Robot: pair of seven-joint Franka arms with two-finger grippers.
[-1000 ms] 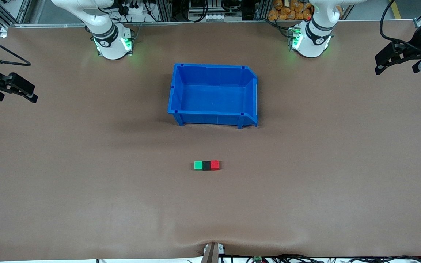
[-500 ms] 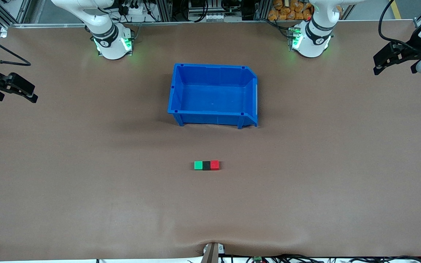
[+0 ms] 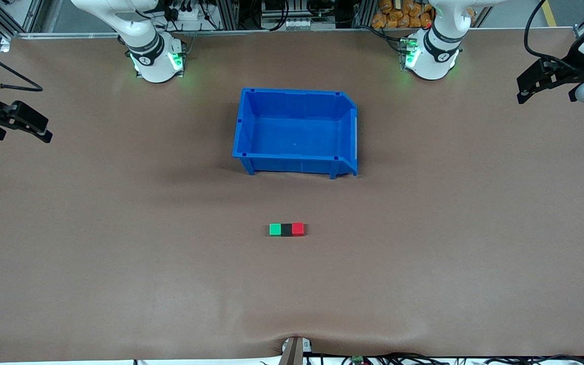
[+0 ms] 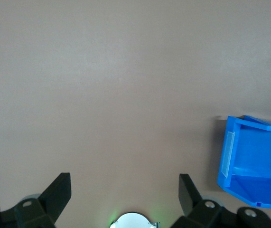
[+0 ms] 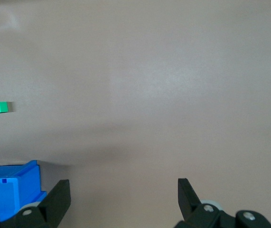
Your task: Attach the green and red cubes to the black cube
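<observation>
Green cube (image 3: 275,229), black cube (image 3: 286,230) and red cube (image 3: 297,229) sit touching in a row on the worktop (image 3: 119,253), nearer the front camera than the empty blue bin (image 3: 245,152). My left end effector (image 3: 545,83) and right end effector (image 3: 23,124) hang wide, holding nothing, at the ends. A careless pass could split the row.

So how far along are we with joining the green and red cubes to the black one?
It looks done: the green cube, black cube and red cube sit in one touching row, nearer the front camera than the blue bin. Nothing is in hand: the left claw and right claw are open over the table's ends. Whether the cubes actually hold together can't be seen.
</observation>
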